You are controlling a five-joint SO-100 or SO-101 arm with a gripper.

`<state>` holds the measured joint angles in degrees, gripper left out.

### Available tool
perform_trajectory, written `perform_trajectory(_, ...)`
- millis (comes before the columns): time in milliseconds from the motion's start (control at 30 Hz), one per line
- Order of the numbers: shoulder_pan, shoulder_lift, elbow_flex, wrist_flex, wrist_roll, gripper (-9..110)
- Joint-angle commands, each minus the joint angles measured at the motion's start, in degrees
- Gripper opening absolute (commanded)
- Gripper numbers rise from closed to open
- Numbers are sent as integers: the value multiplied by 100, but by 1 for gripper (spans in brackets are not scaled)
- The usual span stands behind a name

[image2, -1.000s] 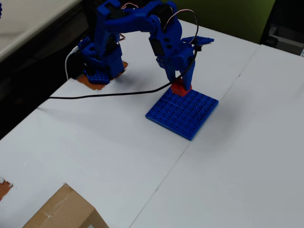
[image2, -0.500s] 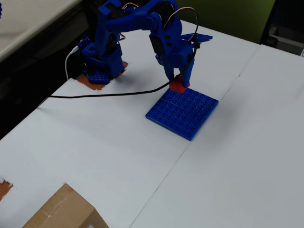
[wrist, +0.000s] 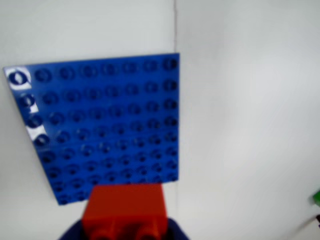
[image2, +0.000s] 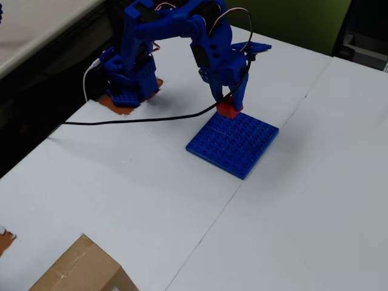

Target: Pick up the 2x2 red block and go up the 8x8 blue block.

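Above blue plate [image2: 233,142], red block [image2: 228,109].

No readable text, label, brand, number or sign is found in either view. The studs of the 8x8 blue block [wrist: 107,127] are too blurred in the wrist view for any embossed lettering to be made out. Nothing is printed on the cardboard box [image2: 82,270] seen at seven o'clock in the overhead view.
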<state>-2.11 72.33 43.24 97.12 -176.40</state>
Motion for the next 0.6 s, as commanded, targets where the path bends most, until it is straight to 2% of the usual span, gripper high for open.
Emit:
perform_trajectory(0, -88, 448, 105, -141, -984, 13)
perform_trajectory(133, -88, 712, 571, -431, -993, 13)
perform_trajectory(567, -62, 712, 571, -448, -1020, 13)
